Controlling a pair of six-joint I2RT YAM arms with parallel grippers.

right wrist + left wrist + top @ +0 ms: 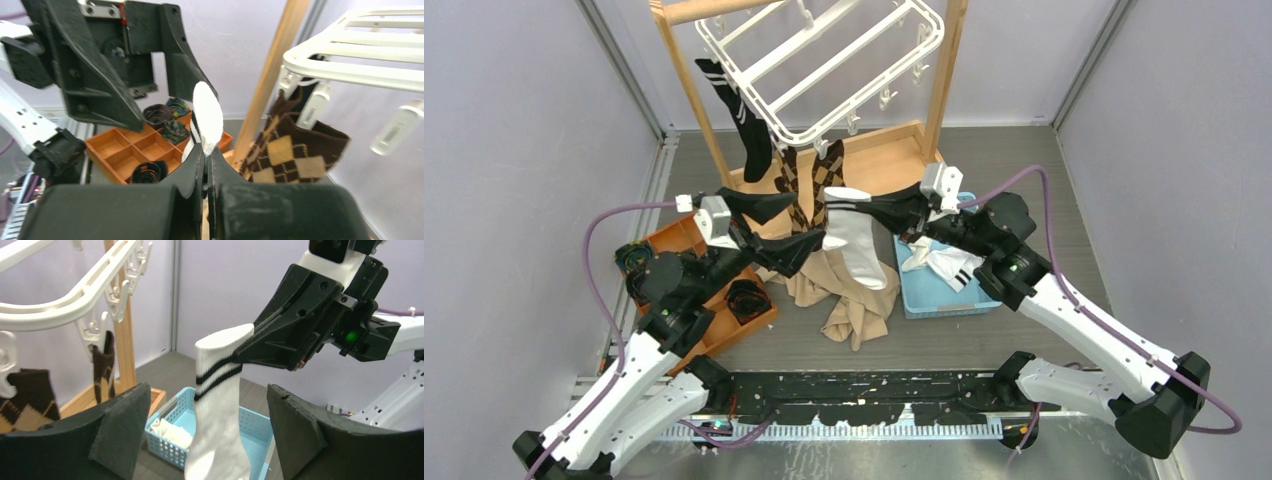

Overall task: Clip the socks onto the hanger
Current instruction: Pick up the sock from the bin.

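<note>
The right gripper (205,152) is pressed together on the cuff of a white sock (217,430) with black bands, and the sock hangs down from it, in the air under the hanger (824,60). The left gripper (809,220) is spread wide, with one finger on each side of this sock, not touching it. A black sock (746,120) and two argyle socks (809,185) hang from the hanger's clips. One more white sock lies in the blue basket (924,295).

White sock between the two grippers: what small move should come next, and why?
Probably the right gripper, shut on the cuff of the white sock, should hold it out for the left gripper to take; the left gripper stands open.
</note>
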